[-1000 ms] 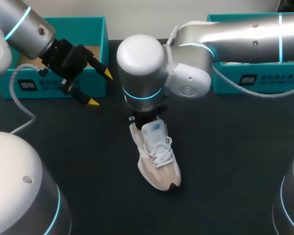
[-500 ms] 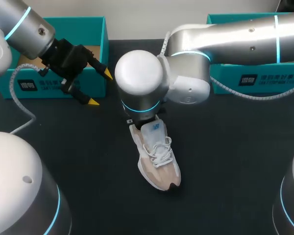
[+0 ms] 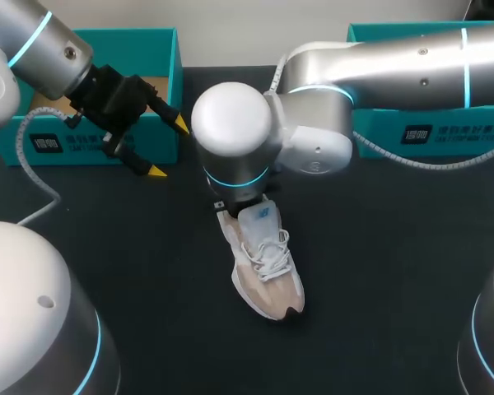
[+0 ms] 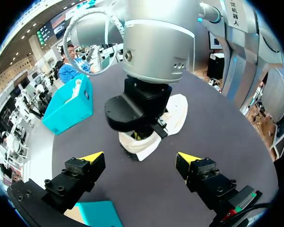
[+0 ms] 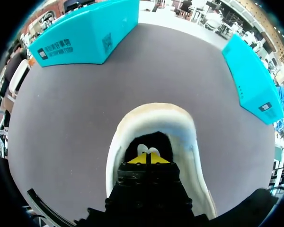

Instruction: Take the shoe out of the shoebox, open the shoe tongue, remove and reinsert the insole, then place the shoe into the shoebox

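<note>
A white and beige sneaker (image 3: 267, 263) lies on the dark table, toe toward me. My right arm's wrist (image 3: 235, 136) hangs over its heel and hides the gripper in the head view. In the right wrist view the right gripper (image 5: 146, 159) is shut, tips together, down inside the shoe's opening (image 5: 180, 127). A small white bit shows just ahead of the tips; I cannot tell if it is pinched. My left gripper (image 3: 169, 148) (image 4: 139, 158) stands open and empty beside the teal shoebox (image 3: 160, 49), facing the shoe (image 4: 180, 109).
A second teal box (image 3: 445, 136) stands at the back right under my right arm. Both boxes show in the right wrist view, one (image 5: 85, 33) on each side (image 5: 251, 80) beyond the shoe. Bare dark table surrounds the shoe.
My right arm's wrist has tilted slightly over the heel, but its gripper has stayed in place. The shoe and my left arm have not moved.
</note>
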Robot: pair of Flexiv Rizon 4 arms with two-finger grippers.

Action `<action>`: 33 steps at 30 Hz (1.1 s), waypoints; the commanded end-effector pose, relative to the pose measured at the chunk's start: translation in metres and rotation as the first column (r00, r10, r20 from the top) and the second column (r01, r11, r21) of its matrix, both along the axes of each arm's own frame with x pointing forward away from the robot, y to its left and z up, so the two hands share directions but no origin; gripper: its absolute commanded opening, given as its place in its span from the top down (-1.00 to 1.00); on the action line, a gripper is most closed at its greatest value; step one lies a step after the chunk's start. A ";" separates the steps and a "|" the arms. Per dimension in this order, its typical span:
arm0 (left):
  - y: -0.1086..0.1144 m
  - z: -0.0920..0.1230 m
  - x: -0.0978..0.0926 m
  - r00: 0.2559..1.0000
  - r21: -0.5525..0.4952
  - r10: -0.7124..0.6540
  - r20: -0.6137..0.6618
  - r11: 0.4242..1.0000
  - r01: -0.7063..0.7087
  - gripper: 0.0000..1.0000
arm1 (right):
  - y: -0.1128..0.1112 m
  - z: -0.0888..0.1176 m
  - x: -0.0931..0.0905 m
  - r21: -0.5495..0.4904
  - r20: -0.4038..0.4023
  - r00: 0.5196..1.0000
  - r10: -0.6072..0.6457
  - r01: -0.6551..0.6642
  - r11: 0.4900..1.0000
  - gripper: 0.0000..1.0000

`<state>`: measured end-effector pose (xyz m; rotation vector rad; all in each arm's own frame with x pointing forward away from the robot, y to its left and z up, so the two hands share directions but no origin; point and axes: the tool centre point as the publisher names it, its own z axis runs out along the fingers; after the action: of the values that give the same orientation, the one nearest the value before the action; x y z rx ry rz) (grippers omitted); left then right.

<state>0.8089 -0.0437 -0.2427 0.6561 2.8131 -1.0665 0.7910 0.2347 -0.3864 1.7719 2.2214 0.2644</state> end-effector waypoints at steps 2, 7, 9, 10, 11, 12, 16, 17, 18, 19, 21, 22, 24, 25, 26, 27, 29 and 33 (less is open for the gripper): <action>0.000 0.000 0.000 1.000 0.003 0.000 0.000 1.000 0.000 -1.00 | -0.010 0.010 -0.010 0.001 -0.016 1.000 0.002 -0.001 1.000 1.00; 0.000 0.000 0.000 1.000 0.003 0.000 0.000 1.000 0.000 -1.00 | -0.012 0.001 -0.015 0.038 -0.070 0.998 0.002 0.001 0.999 1.00; 0.000 0.000 0.000 1.000 0.003 0.000 0.000 1.000 0.000 -1.00 | -0.012 -0.005 -0.016 0.058 -0.096 0.995 0.008 -0.002 0.998 1.00; 0.000 0.000 0.000 1.000 0.003 0.000 0.000 1.000 0.000 -1.00 | -0.011 -0.007 -0.016 0.067 -0.106 0.994 0.013 -0.006 0.998 1.00; 0.000 0.000 0.000 1.000 0.003 0.000 0.000 1.000 0.000 -1.00 | -0.010 -0.010 -0.016 0.080 -0.130 0.991 0.021 -0.011 0.997 1.00; 0.000 0.000 0.000 1.000 0.003 0.000 0.000 1.000 0.000 -1.00 | -0.008 -0.011 -0.016 0.081 -0.133 0.991 0.023 -0.012 0.997 1.00; 0.000 0.000 0.000 1.000 0.003 0.000 0.000 1.000 0.000 -1.00 | -0.003 -0.017 -0.016 0.117 -0.168 0.985 0.045 -0.026 0.993 1.00; 0.000 0.000 0.000 1.000 0.003 0.000 0.000 1.000 0.000 -1.00 | 0.000 -0.021 -0.016 0.125 -0.185 0.981 0.055 -0.032 0.992 1.00; 0.000 0.000 0.000 1.000 0.003 0.000 0.000 1.000 0.000 -1.00 | 0.000 -0.022 -0.016 0.124 -0.184 0.981 0.056 -0.033 0.992 1.00; 0.000 0.000 0.000 1.000 0.003 0.000 0.000 1.000 0.000 -1.00 | 0.002 -0.024 -0.017 0.135 -0.207 0.976 0.061 -0.034 0.990 1.00; 0.000 0.000 0.000 1.000 0.003 0.000 0.000 1.000 0.000 -1.00 | 0.001 -0.026 -0.018 0.135 -0.208 0.976 0.059 -0.031 0.990 1.00; 0.000 0.000 0.000 1.000 0.003 0.000 0.000 1.000 0.000 -1.00 | 0.002 -0.025 -0.020 0.138 -0.216 0.975 0.057 -0.027 0.990 1.00; 0.000 0.000 0.000 1.000 0.003 0.000 0.000 1.000 0.000 -1.00 | 0.000 -0.018 -0.021 0.132 -0.213 0.975 0.057 -0.029 0.991 1.00; 0.000 0.000 0.000 1.000 0.003 0.000 0.000 1.000 0.000 -1.00 | -0.001 -0.014 -0.022 0.124 -0.205 0.978 0.046 -0.021 0.992 1.00; 0.000 0.000 0.000 1.000 0.003 0.000 0.000 1.000 0.000 -1.00 | -0.003 -0.009 -0.022 0.115 -0.205 0.978 0.047 -0.024 0.993 1.00; 0.000 0.000 0.000 1.000 0.003 0.000 0.000 1.000 0.000 -1.00 | -0.004 -0.004 -0.023 0.114 -0.210 0.976 0.049 -0.025 0.993 1.00; 0.000 0.000 0.000 1.000 0.003 0.000 0.000 1.000 0.000 -1.00 | -0.006 0.007 -0.023 0.101 -0.219 0.974 0.055 -0.033 0.994 1.00; 0.000 0.000 0.000 1.000 0.003 0.000 0.000 1.000 0.000 -1.00 | -0.013 0.027 -0.027 0.111 -0.299 0.951 0.076 -0.044 0.993 1.00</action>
<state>0.8089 -0.0437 -0.2427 0.6559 2.8130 -1.0663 0.7625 0.2297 -0.3801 1.8945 2.4818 0.1475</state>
